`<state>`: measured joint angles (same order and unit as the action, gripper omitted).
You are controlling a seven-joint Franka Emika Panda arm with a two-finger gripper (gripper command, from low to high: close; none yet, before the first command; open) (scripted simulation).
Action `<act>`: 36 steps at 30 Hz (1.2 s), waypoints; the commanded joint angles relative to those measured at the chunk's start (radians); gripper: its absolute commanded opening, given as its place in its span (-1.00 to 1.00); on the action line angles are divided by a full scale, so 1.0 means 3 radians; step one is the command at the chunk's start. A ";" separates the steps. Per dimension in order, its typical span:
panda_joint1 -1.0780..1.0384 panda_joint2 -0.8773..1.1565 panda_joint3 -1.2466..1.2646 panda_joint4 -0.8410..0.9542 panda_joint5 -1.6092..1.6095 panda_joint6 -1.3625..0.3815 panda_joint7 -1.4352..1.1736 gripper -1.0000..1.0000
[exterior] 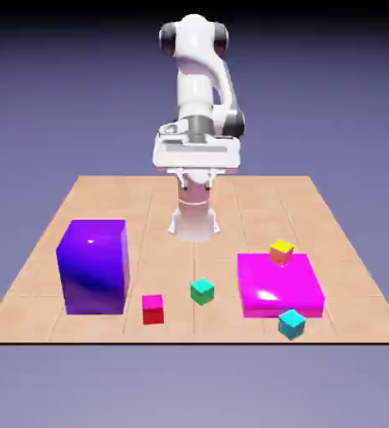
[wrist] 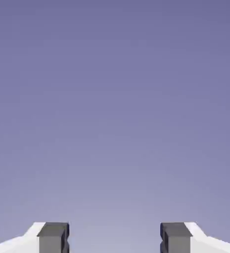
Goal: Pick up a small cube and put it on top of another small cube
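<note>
The small cyan cube (exterior: pixel 291 323) lies near the table's front edge, just in front of the flat magenta block. The other small cube (exterior: pixel 202 291), green-teal, sits near the front middle. My gripper (exterior: pixel 196 177) hangs high above the table's far side, close to the robot's base and far from both cubes. In the hand view the gripper (wrist: pixel 115 239) stands open, its grey fingertips (wrist: pixel 53 237) wide apart with only blue-violet backdrop between them. Neither cube appears in that view.
A tall purple block (exterior: pixel 94 266) stands at the exterior view's left. A flat magenta block (exterior: pixel 278 285) lies at the right with a tiny yellow cube (exterior: pixel 281 251) on its far edge. A small red-magenta cube (exterior: pixel 153 308) sits near the front.
</note>
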<state>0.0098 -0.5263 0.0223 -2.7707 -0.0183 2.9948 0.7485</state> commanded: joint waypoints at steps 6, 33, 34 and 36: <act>-0.0036 0.0725 0.0370 0.0652 -0.0303 -0.0701 0.0124 0.00; -0.0201 0.3987 0.2033 0.3587 -0.1666 -0.3852 0.0680 0.00; -0.0207 0.4108 0.2095 0.3696 -0.1716 -0.3969 0.0701 0.00; -0.0219 0.4349 0.2218 0.3913 -0.1817 -0.4202 0.0742 0.00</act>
<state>-0.0558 0.7784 0.6877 -1.5967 -0.5634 1.7341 0.9712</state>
